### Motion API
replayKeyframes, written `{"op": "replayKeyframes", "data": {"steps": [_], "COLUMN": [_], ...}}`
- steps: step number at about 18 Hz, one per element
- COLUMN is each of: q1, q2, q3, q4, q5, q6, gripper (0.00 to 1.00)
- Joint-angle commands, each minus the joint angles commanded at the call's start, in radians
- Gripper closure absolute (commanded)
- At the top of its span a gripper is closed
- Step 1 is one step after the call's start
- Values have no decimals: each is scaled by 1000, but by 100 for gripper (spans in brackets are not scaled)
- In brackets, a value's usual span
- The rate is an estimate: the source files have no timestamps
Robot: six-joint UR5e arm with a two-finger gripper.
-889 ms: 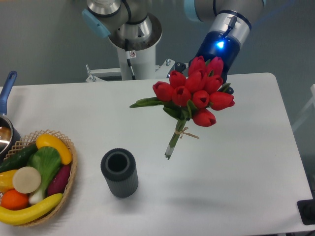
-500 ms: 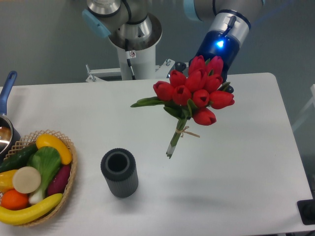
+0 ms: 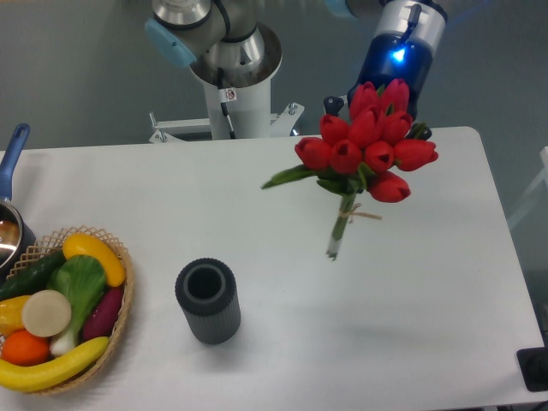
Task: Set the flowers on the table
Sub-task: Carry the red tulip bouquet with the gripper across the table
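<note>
The arm's two-finger gripper (image 3: 402, 110), its jaws hidden behind the blooms, carries the bunch of red tulips with green stems (image 3: 368, 150) above the white matte table (image 3: 257, 197).

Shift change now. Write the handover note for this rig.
Gripper: hidden behind the blooms, apparently shut on the flowers.
Flowers: held in the air above the right half of the table, stems pointing down, not touching it.
Also on the table: dark vase, empty; basket of produce at left.
Done: flowers lifted and carried.
Left: lower them onto bare table, release, withdraw.
</note>
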Motion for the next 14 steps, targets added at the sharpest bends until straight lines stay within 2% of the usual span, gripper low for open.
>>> {"op": "replayKeyframes", "data": {"steps": [3,6,8,9,12,14], "q1": [-29,-66,-103,-124,-192,-228], "q2": [12,15,9,2,-40,-87], "q3": [-20,-19,-15,-11,-26,-29], "q4": [-15,-83,-149,-167,-175,-187], "q5": [164,365,527,607,798,916], "q6": [92,201,291,326,379,413], "gripper": [78,78,78,78,78,78]}}
